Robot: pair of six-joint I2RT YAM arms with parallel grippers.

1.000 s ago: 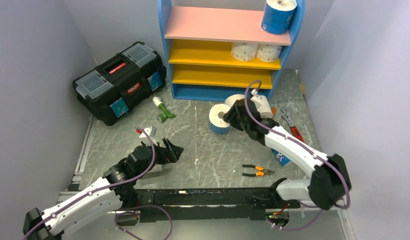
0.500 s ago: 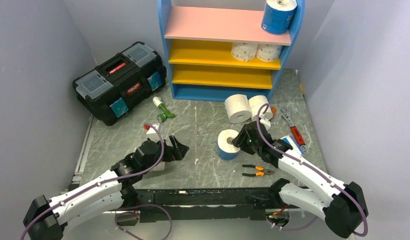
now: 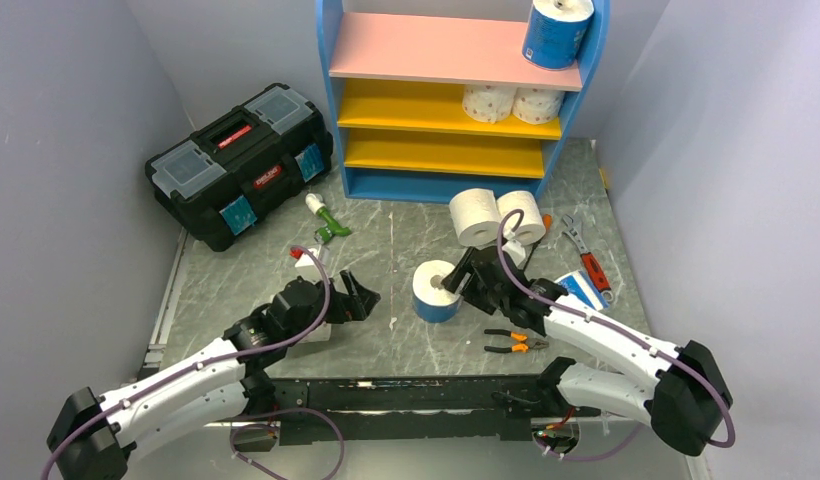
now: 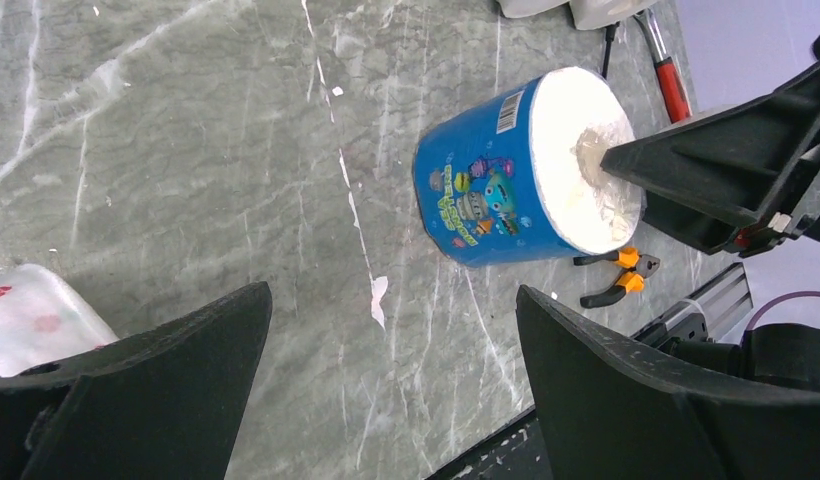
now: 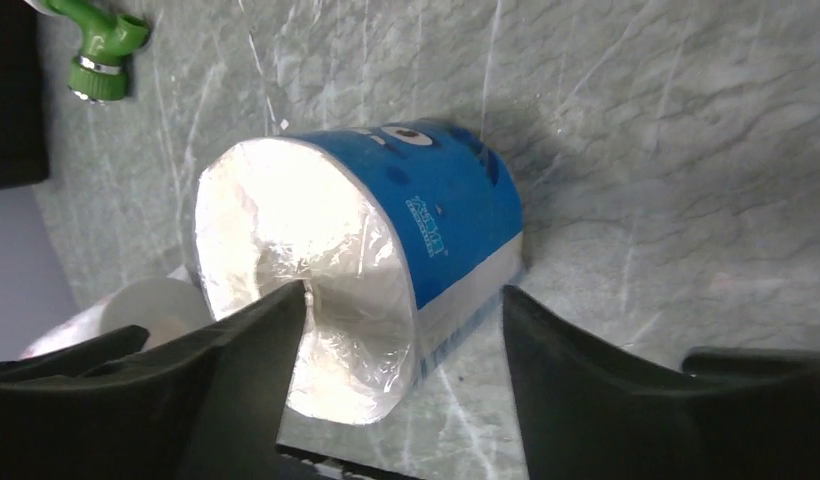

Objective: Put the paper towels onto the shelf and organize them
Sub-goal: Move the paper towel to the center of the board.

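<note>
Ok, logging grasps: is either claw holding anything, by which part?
Seemingly nothing: right claw straddles the wall of the blue-wrapped roll, one finger at its core, the other clear; left claw empty.

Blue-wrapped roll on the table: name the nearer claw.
Right. The right claw straddles the wall of the blue-wrapped roll, one finger at its core; the left claw hangs open, clear of it.

The grey marbled tabletop (image 3: 406,335) carries a blue-wrapped roll (image 3: 434,292), core upward, at the right gripper (image 3: 458,282). Beyond that gripper sit two white rolls (image 3: 476,215), touching each other. Orange-handled pliers (image 3: 516,342) lie just in front of it, and a red-handled wrench (image 3: 588,258) lies to its right. Beyond the left gripper (image 3: 358,297) lie a green nozzle (image 3: 326,226) and a black toolbox (image 3: 241,160). The shelf (image 3: 331,100) holds a blue roll (image 3: 556,32) on its pink board and two dotted rolls (image 3: 513,103) on its upper yellow board.
</note>
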